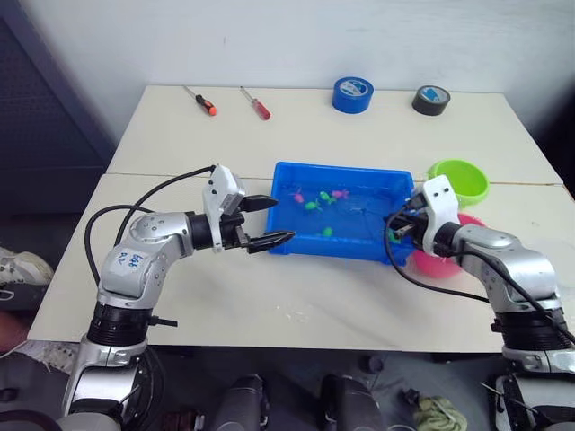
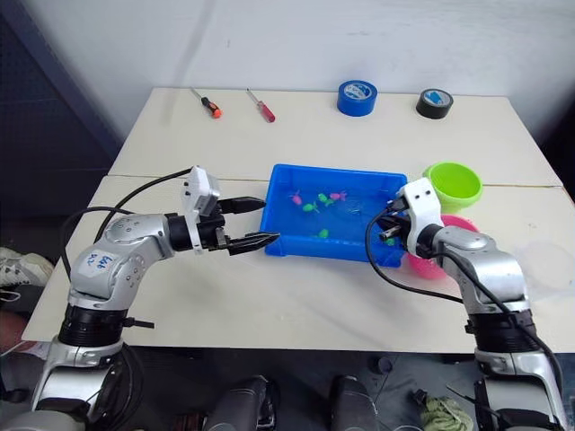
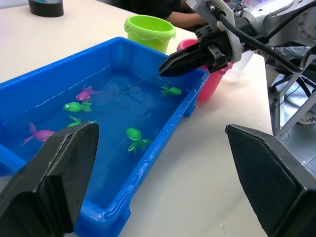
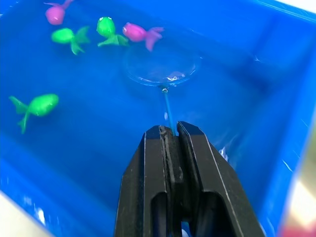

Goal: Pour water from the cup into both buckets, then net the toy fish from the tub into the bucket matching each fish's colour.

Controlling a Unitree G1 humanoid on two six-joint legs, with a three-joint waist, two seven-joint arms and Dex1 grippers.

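Netting is under way: the right hand (image 4: 170, 136) is clenched on the thin handle of the net (image 4: 160, 66), whose hoop sits in the water of the tub (image 1: 346, 247) just beside a pink fish (image 4: 138, 32). Several toy fish, pink and green, float in the tub; I see none in the hoop. The green bucket (image 1: 460, 180) stands just beyond the tub's far right corner and the pink bucket (image 3: 210, 81) touches or nearly touches the tub's right end; whether either holds water or fish cannot be told. A clear cup (image 3: 240, 66) appears behind the pink bucket. The left hand (image 1: 262, 222) hangs released, holding nothing, over the worktop (image 1: 296, 310) just beside the tub's left end. The sorting seems mostly ahead.
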